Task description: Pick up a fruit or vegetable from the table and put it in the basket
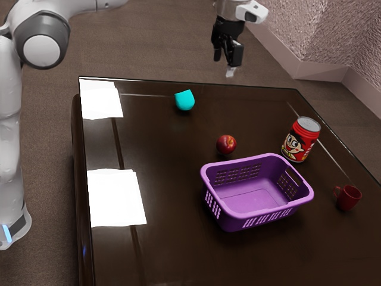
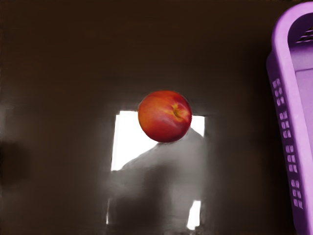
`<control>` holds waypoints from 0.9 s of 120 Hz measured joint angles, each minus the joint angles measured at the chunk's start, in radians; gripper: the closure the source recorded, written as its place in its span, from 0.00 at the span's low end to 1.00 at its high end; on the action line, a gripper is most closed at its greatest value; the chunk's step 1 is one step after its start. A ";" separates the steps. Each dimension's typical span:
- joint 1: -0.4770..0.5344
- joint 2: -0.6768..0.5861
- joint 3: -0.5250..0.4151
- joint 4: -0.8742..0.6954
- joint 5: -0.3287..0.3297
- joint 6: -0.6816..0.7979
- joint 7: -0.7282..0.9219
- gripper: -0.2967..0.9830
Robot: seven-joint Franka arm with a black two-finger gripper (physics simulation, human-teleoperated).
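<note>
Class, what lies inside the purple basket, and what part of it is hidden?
Nothing is visible inside the basket; its bare floor shows. In the exterior view the near wall hides its inner face.

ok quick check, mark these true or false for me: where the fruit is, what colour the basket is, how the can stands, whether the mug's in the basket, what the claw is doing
1. The fruit rests on the table, outside the basket. True.
2. The basket is green. False: it is purple.
3. The can stands upright. True.
4. The red mug is inside the basket. False: it is on the table, outside the basket.
5. The claw is gripping the fruit. False: it is open and raised, and the fruit lies on the table.
</note>
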State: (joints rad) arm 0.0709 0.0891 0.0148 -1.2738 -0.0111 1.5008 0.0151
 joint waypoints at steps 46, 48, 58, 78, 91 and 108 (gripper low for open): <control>-0.055 0.003 -0.033 0.199 0.066 -0.097 0.016 0.23; -0.061 0.025 -0.018 0.198 0.069 -0.095 0.016 0.23; 0.018 0.118 0.014 0.195 0.070 -0.073 0.018 0.23; 0.046 0.209 0.014 0.194 0.052 -0.028 0.021 0.23; 0.042 0.296 0.014 0.181 0.037 0.007 0.022 0.23; -0.015 0.346 0.013 0.112 0.029 0.078 0.020 0.23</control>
State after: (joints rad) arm 0.0563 0.4347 0.0275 -1.1618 0.0182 1.5790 0.0354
